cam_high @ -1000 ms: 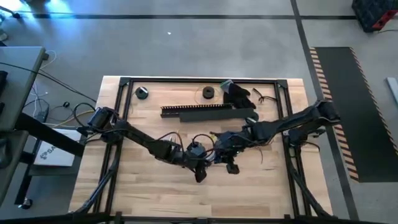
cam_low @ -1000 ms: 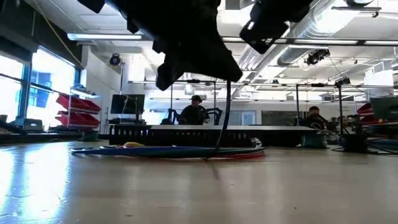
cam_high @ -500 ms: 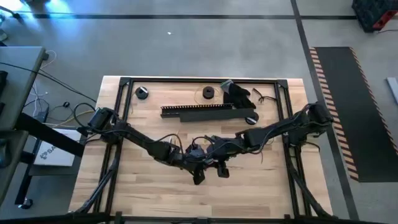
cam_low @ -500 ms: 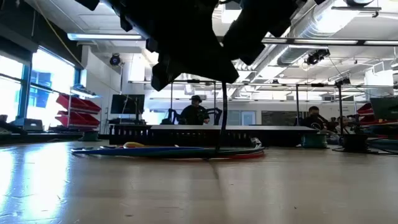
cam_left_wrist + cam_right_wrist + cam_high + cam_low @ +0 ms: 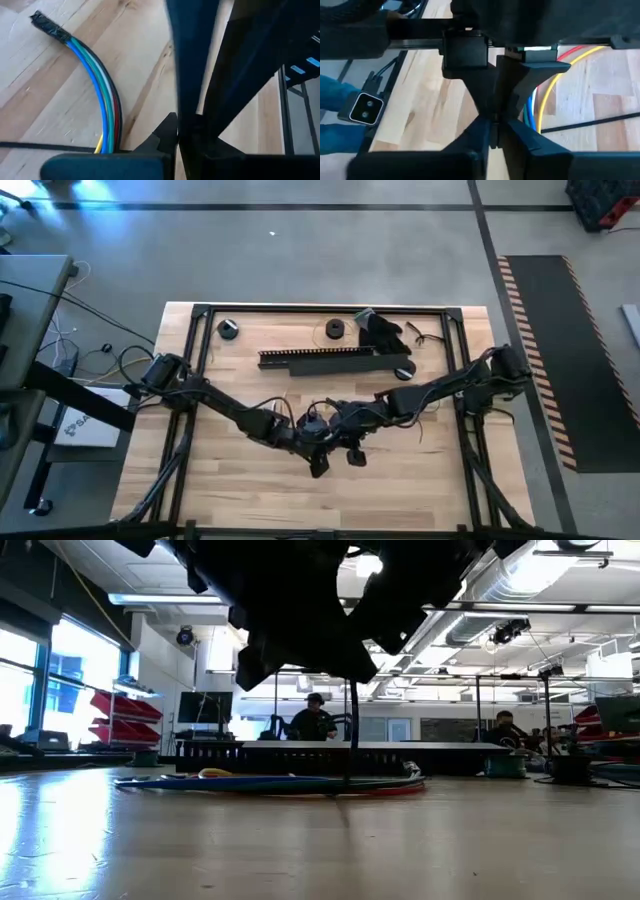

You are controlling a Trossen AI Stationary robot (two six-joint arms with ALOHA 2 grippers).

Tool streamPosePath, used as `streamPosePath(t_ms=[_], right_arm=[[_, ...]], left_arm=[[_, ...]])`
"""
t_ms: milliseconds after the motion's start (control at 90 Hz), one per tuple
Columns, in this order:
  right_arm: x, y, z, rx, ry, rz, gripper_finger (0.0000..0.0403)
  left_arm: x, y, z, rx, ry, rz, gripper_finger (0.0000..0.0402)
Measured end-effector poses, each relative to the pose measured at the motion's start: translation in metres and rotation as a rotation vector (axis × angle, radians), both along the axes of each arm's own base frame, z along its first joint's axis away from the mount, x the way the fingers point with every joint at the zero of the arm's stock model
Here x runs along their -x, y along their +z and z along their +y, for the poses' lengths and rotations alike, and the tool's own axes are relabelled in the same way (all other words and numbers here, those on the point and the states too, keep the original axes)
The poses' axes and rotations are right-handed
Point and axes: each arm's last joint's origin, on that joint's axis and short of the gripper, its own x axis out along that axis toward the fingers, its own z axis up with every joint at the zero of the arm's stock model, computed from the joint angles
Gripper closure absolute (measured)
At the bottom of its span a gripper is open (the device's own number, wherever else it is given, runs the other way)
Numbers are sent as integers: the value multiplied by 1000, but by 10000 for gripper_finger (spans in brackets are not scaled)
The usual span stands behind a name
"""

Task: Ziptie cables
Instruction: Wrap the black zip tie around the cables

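— Where are the two hands?

— Both meet over the middle of the pale wooden surface (image 5: 230, 480). The left hand (image 5: 318, 465) comes in from the left side, the right hand (image 5: 352, 456) from the right, and they sit just beside each other, nearly touching.

— And the wires?

— The bundle of thin blue, white, yellow and red cables (image 5: 270, 781) lies flat on the surface right under them. From the left wrist I see them (image 5: 106, 115) curve together to an end wrapped in dark tape.

— The tie?

— The thin, straight, dark plastic ziptie (image 5: 353, 730) hangs upright from the hands, its lower end down at the cables. The left hand's fingers are closed tight on it; from the right wrist those pinched tips (image 5: 490, 127) show plainly.

— Is the right hand holding anything?

— I cannot tell; its fingers are in view and closed, right at the left hand's fingertips.

— Anything else around?

— A long black slotted plastic duct (image 5: 330, 361) lies toward the far side, well apart from the hands.
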Motion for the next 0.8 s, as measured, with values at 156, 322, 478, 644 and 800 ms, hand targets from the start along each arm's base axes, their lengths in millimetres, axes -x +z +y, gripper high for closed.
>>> streamPosePath(t_ms=[156,322,478,644,800], right_arm=[[2,-1,0,-34,-8,38,401],[5,-4,0,-42,-7,85,402],[3,-4,-4,-51,-26,83,402],[-1,-2,-17,-128,-96,97,403],[-4,-2,-27,-177,-142,110,403]], left_arm=[[4,0,-9,-4,2,0,381],[9,0,-18,-20,35,-10,348],[12,1,-22,-75,97,-41,326],[12,-1,-22,-141,155,-61,313],[10,-10,-23,-138,175,-56,313]])
